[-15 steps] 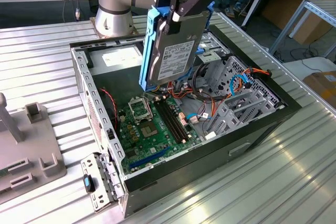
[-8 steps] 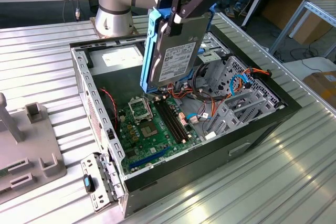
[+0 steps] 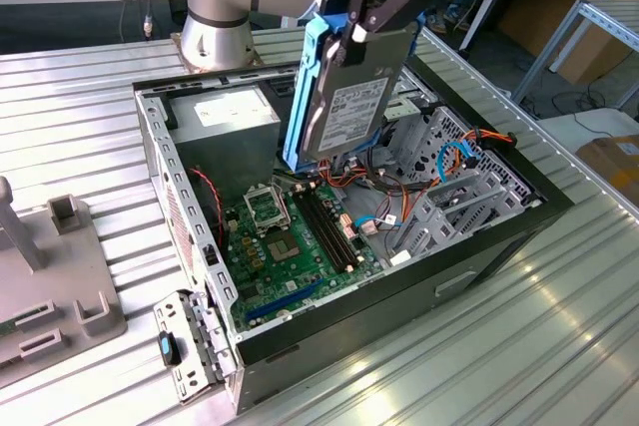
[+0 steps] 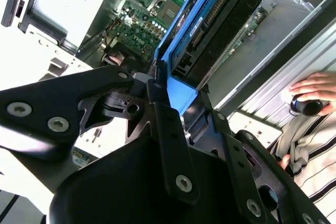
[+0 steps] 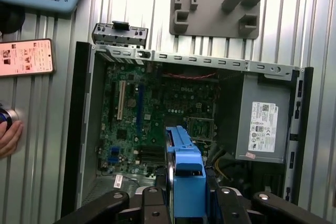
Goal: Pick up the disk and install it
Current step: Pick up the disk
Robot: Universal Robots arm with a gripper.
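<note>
Disk (image 3: 344,97) hung on edge in the upper middle of the exterior view. Its label faced out and its blue rails (image 3: 303,82) ran along the long sides. It was lifted clear above the open computer case (image 3: 499,246) and touched nothing inside it. The gripper (image 3: 347,32) was clamped on the disk's top end, its fingers pressing in from either side.

Below lay the green board (image 3: 290,236). Toward the exterior view's right, about mid-frame, sat the metal drive cage (image 3: 464,197) with loose orange and blue wires (image 3: 454,157) looped by it.

To my eye, carrying it well meant a firm hold and keeping it on edge. The rails needed squaring to the cage, and those wires had to be kept from snagging. A person's hand (image 4: 315,90) held a small dark object beside the case in the second wrist view, so that side wanted care too.
</note>
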